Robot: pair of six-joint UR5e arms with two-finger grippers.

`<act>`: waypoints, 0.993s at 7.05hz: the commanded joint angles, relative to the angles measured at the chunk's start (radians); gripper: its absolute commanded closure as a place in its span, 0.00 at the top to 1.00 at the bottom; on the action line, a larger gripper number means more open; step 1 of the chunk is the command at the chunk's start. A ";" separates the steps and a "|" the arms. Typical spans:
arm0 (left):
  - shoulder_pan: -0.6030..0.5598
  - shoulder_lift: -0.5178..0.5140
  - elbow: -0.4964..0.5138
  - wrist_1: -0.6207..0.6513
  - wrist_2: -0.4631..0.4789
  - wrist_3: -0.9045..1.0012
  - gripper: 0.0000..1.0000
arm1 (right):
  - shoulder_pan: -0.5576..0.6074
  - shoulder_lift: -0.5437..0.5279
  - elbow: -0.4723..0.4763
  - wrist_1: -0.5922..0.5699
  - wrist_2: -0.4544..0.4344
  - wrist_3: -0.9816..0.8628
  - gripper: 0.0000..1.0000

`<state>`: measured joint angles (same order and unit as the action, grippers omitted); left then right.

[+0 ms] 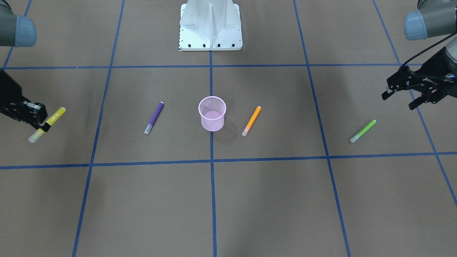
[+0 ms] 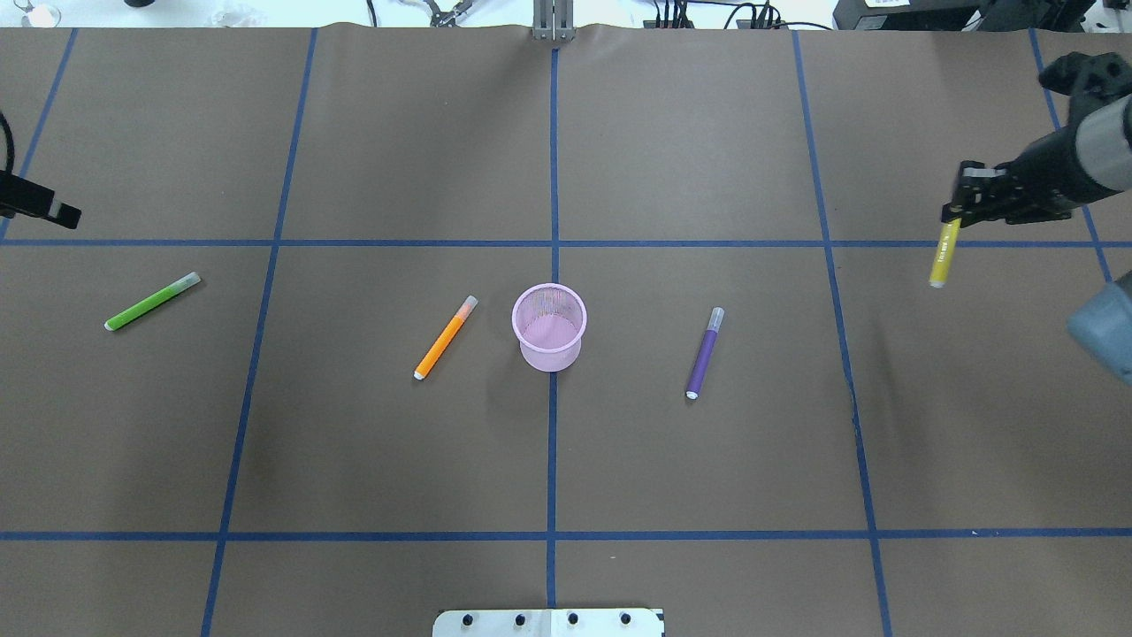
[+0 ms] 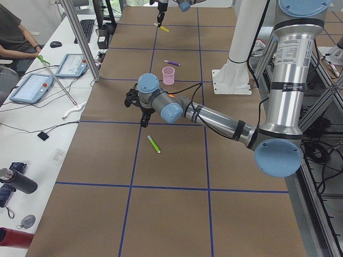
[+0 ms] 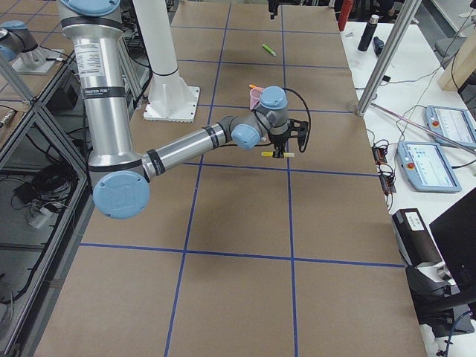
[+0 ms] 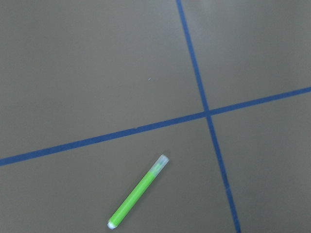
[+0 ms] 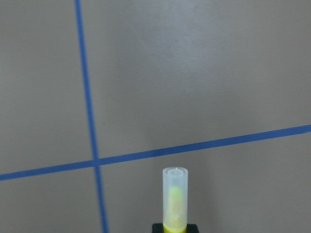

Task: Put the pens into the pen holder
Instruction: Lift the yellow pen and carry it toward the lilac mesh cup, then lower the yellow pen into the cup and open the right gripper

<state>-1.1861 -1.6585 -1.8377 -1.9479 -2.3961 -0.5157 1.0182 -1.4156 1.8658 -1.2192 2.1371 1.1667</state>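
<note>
Right arm, yellow pen, transfer to cup not yet made

- Right gripper [image 1: 44, 125] is closed on the yellow pen [image 1: 57, 115], pinching it near the pale cap. The pen is clear of the table, out at the robot's right end
- Pen axis: close to level, not upright. In the right wrist view the cap end sticks straight out past the fingers
- Pen holder [image 1: 212, 113] stands upright on the centre line of the table, mouth up and nothing visible inside. It is well apart from the right gripper, straight inboard toward the table's middle
- Purple pen [image 1: 154, 117] lies flat on the table between the gripper and the cup, so the carry passes over it
- My judgement: the move turns on travelling inboard and tipping the pen nearer vertical over the rim, since a level pen would bridge the mouth or nudge the light cup
- Left gripper [image 1: 397, 101] has its fingers spread and holds nothing. It hangs above the table near the green pen [image 1: 362, 131], which lies flat
- Orange pen [image 1: 251, 121] lies flat just beside the cup on the left arm's side, not touching it
</note>
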 commanded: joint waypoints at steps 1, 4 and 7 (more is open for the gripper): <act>0.069 -0.047 0.011 0.000 0.058 -0.004 0.97 | -0.120 0.142 0.010 -0.008 -0.078 0.244 0.00; 0.109 -0.005 0.038 0.003 0.168 0.318 0.94 | -0.315 0.367 0.010 -0.190 -0.296 0.463 0.00; 0.109 0.005 0.087 0.004 0.169 0.421 0.94 | -0.473 0.446 0.006 -0.244 -0.527 0.638 0.00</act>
<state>-1.0771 -1.6554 -1.7637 -1.9444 -2.2293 -0.1172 0.5977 -0.9953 1.8736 -1.4334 1.6883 1.7532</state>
